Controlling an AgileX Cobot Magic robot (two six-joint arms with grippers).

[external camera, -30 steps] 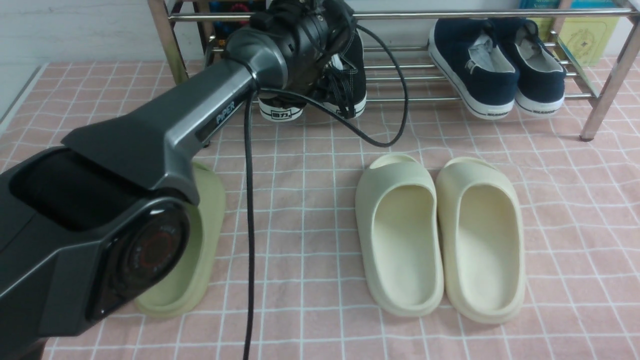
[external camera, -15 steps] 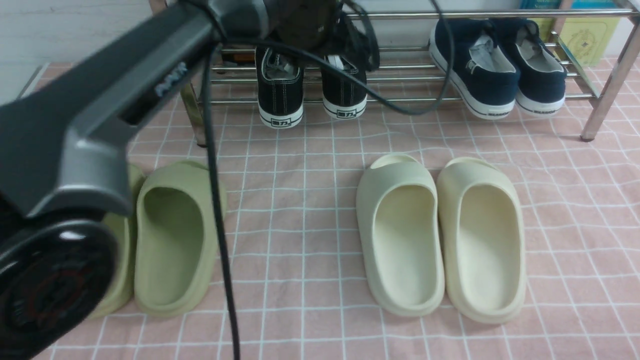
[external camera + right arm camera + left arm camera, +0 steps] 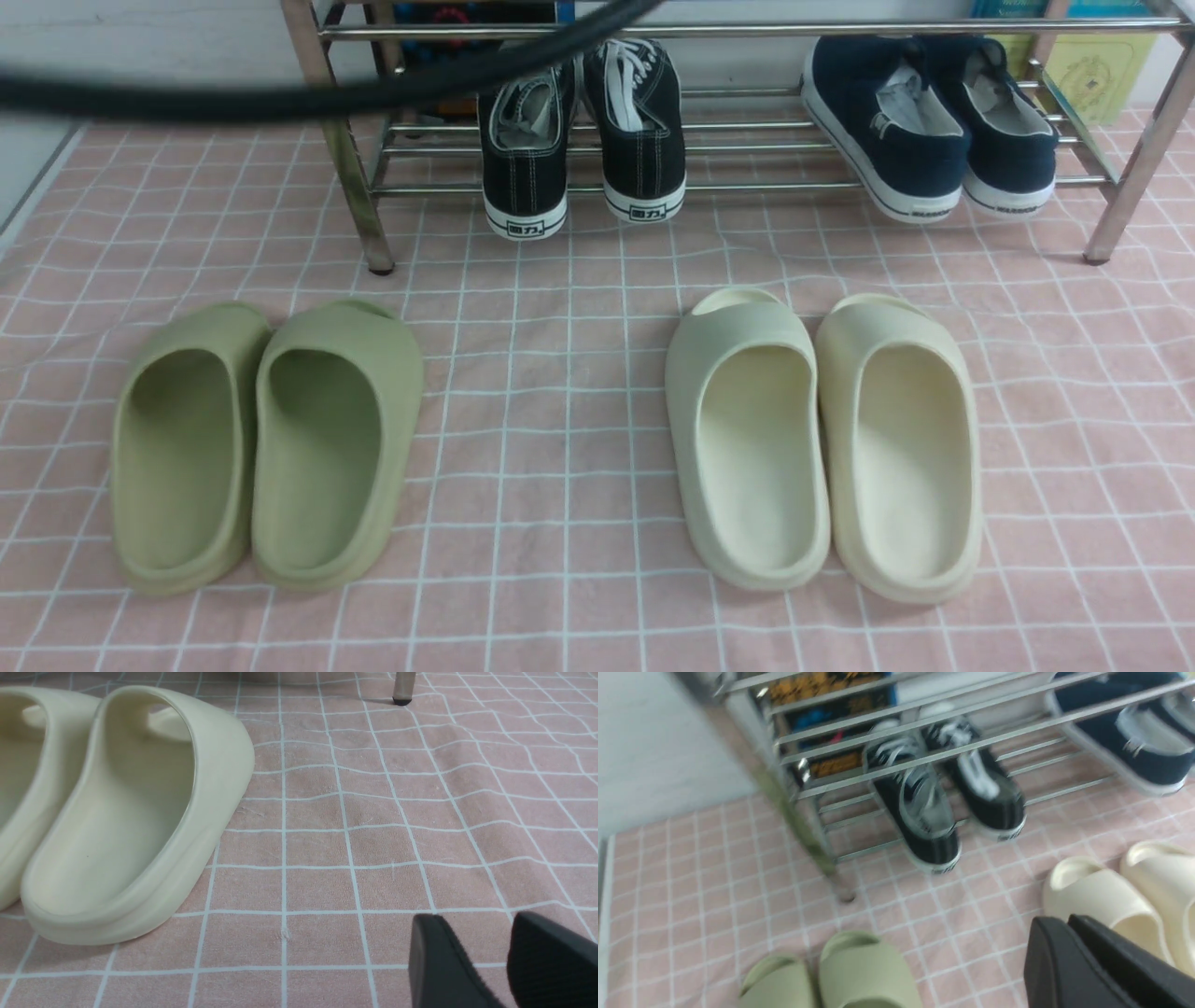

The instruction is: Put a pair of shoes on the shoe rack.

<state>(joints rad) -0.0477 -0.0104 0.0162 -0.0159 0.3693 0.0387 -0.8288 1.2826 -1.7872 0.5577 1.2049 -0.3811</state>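
The pair of shoes, two black canvas sneakers with white laces, stands side by side on the lower bars of the chrome shoe rack, heels toward me. In the left wrist view the sneakers sit under the rack's bars. My left gripper is shut and empty, high above the floor and well back from the rack. Low over the pink cloth, my right gripper is open with nothing between its fingers. Neither arm appears in the front view.
Navy slip-ons occupy the rack's right side. Olive slippers and cream slippers lie on the pink checked cloth in front. A black cable crosses the top of the front view. A rack leg stands beyond the right gripper.
My left arm has lifted away from the sneakers and left the front view; only its cable remains. Both sneakers stay on the rack. The right gripper has not changed.
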